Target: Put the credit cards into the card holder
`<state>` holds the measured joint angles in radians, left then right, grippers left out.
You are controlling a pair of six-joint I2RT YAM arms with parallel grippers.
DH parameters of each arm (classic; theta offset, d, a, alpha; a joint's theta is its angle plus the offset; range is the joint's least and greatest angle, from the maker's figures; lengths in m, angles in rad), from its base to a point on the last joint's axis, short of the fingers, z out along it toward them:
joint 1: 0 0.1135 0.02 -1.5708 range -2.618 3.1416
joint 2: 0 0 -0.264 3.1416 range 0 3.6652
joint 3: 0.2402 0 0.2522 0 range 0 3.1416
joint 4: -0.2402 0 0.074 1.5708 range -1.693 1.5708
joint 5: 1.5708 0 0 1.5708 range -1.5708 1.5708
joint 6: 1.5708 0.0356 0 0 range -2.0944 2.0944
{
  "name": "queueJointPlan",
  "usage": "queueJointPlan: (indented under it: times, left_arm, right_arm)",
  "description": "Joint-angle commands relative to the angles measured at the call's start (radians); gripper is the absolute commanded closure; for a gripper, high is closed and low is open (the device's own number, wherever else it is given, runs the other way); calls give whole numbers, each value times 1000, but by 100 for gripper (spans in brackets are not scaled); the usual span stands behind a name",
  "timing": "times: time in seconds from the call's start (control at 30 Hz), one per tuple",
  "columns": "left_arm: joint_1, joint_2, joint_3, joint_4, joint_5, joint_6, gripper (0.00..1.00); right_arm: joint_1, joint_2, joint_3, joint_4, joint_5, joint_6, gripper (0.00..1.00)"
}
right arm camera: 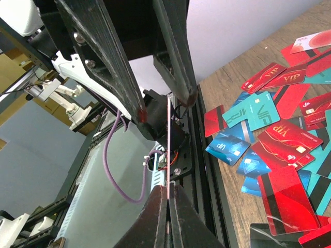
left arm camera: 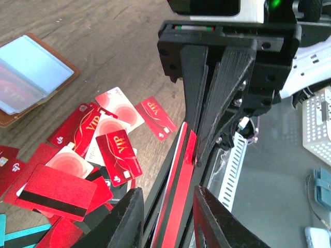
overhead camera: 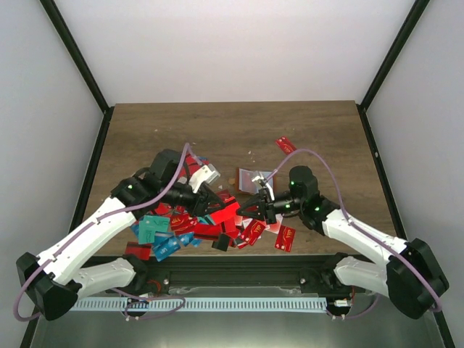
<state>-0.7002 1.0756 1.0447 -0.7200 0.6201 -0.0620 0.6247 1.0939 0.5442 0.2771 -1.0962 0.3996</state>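
Note:
One red credit card hangs edge-on between the two grippers, above the table. My right gripper is shut on one end of it; its fingers reach down from above in the left wrist view. My left gripper straddles the other end, jaws open with a gap on each side of the card. In the top view the two grippers meet over the pile of credit cards. The card holder lies open on the table, brown-edged and pale blue inside.
Red, teal and blue cards are scattered over the wood near the front. Single red cards lie apart at the back and front right. A black rail runs along the table's near edge.

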Motion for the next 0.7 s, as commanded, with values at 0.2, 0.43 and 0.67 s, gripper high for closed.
queueJointPlan:
  times: [0.2, 0.43, 0.67]
  left_arm:
    - [0, -4, -50, 34, 98, -18, 84]
    - [0, 10, -73, 101, 80, -52, 96]
    - [1, 125, -42, 283, -104, -240, 96]
  right_arm:
    - [7, -25, 17, 8, -5, -29, 99]
    - [8, -25, 41, -69, 80, -34, 95]
    - [-172, -9, 66, -213, 467, 133, 51]
